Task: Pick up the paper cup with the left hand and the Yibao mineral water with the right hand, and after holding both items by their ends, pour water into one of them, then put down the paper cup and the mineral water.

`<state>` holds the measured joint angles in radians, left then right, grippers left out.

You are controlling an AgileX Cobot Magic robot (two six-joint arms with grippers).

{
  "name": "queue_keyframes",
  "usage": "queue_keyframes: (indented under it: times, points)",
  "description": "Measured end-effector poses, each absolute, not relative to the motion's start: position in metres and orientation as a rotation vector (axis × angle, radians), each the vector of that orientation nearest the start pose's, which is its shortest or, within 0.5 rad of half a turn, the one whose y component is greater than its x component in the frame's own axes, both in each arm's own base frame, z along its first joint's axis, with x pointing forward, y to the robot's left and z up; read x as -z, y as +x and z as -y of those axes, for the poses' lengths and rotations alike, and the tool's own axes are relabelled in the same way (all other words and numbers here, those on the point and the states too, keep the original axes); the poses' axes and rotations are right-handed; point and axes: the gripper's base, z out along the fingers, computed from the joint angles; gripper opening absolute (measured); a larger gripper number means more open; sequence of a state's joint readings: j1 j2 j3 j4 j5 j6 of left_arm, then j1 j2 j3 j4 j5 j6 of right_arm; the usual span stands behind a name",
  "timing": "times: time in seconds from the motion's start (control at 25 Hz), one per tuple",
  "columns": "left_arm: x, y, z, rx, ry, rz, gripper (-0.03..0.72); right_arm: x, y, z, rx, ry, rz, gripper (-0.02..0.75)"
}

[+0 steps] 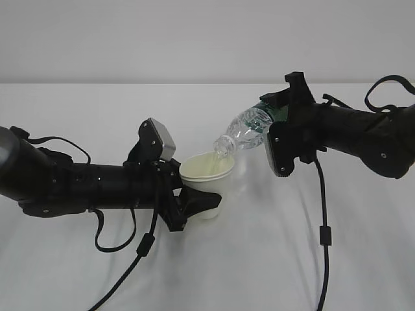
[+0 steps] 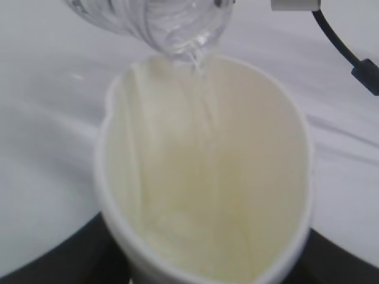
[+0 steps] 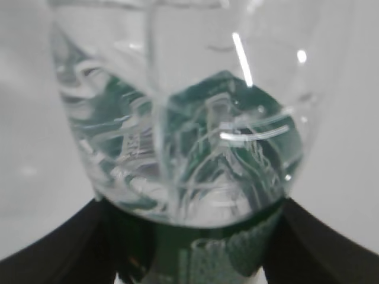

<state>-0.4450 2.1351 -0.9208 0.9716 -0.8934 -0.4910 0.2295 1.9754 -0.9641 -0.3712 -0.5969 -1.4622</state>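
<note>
The white paper cup point(image 1: 206, 175) with its cream inside is held tilted a little above the table by my left gripper point(image 1: 194, 202), which is shut on its lower body. In the left wrist view the cup point(image 2: 207, 195) fills the frame, squeezed oval between the black fingers point(image 2: 53, 254). My right gripper point(image 1: 280, 120) is shut on the green-labelled end of the Yibao mineral water bottle point(image 1: 245, 133), tipped neck-down so its open mouth hangs over the cup's rim. The bottle's neck point(image 2: 177, 29) shows above the cup with water running in. The right wrist view shows the clear ribbed bottle point(image 3: 183, 136).
A white table point(image 1: 259, 259) under both arms. Black cables point(image 1: 324, 233) trail from the left arm point(image 1: 139, 249) and the right arm onto the table. A plain pale wall stands behind.
</note>
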Motion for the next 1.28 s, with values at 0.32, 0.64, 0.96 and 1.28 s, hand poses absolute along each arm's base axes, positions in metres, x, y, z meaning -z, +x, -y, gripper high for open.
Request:
queue_keyframes:
  times: [0.32,0.64,0.96,1.28]
  points:
    - [-0.0895,0.3104,0.2128,0.844,1.089,-1.747,0.397,-0.1490,0.3839,-0.1090,0.823,-1.777,-0.955,0.477]
    - [-0.0894,0.3101,0.2129,0.845,1.094,-1.746,0.396,-0.1495,0.3837,-0.1092,0.824,-1.781,-0.948,0.477]
    - [-0.0899,0.3097,0.2132,0.851,1.097,-1.739,0.395,-0.1557,0.3827,-0.1091,0.834,-1.785,-0.933,0.477]
    - [-0.0900,0.3097,0.2133,0.852,1.097,-1.737,0.395,-0.1558,0.3828,-0.1094,0.836,-1.792,-0.924,0.477]
